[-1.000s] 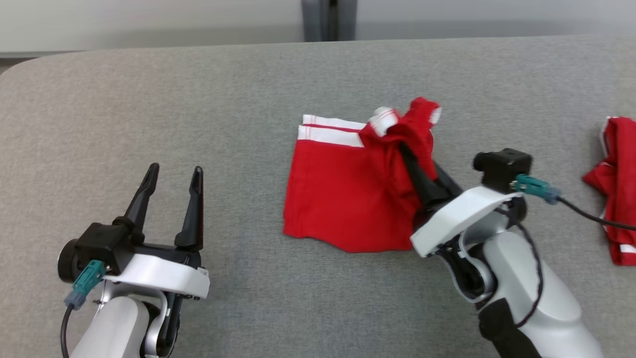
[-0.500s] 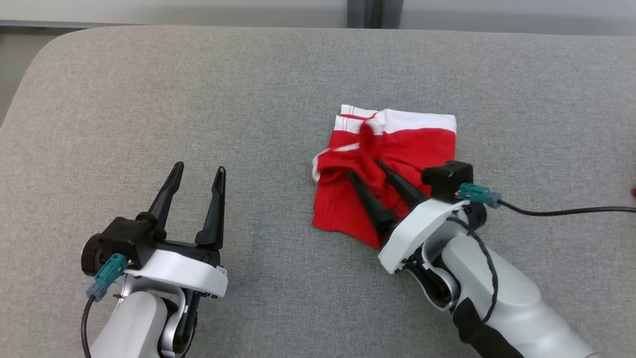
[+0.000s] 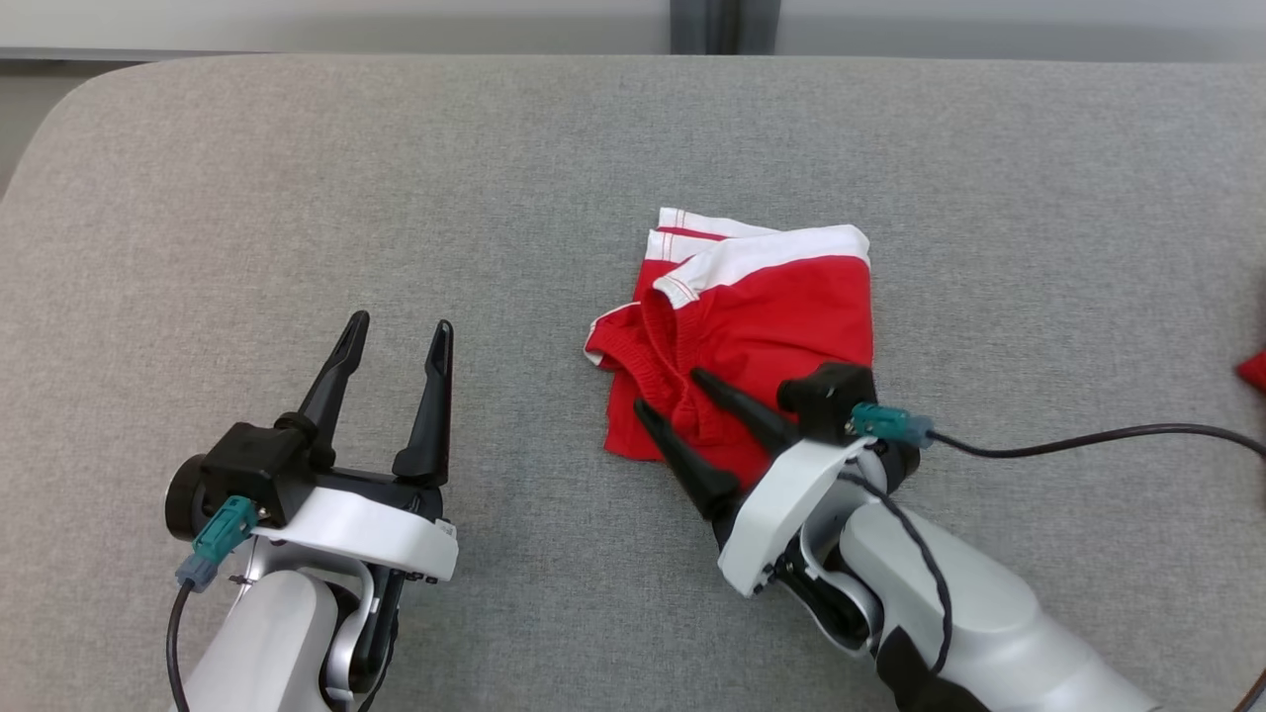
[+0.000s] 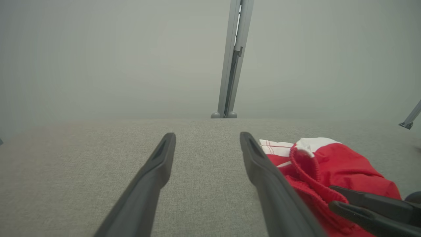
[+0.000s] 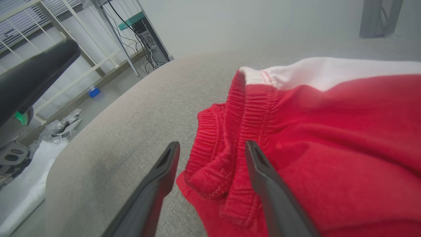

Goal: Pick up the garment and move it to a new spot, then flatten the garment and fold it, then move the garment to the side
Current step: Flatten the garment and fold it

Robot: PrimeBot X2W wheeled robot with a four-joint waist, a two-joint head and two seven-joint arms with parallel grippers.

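The garment (image 3: 771, 316), red shorts with a white band, lies folded and a bit rumpled on the grey table (image 3: 297, 198). Its ribbed waistband is bunched at the near left corner. My right gripper (image 3: 671, 391) is open, low over that corner, one finger above the red cloth and the other just past its edge. In the right wrist view the right gripper (image 5: 212, 144) straddles the waistband of the garment (image 5: 329, 131) with nothing pinched. My left gripper (image 3: 402, 322) is open and well to the left. The left wrist view has the left gripper (image 4: 207, 135) beside the garment (image 4: 335, 164).
A scrap of another red cloth (image 3: 1254, 368) peeks in at the right edge. A grey post (image 3: 722, 25) stands behind the table. The table's rounded corner (image 3: 40, 129) is at the far left. A black cable (image 3: 1088, 440) trails from the right wrist.
The right gripper carried a raised part of the garment over to the left, let go and opened, then drew back toward me. The camera shifted too. The left gripper kept still.
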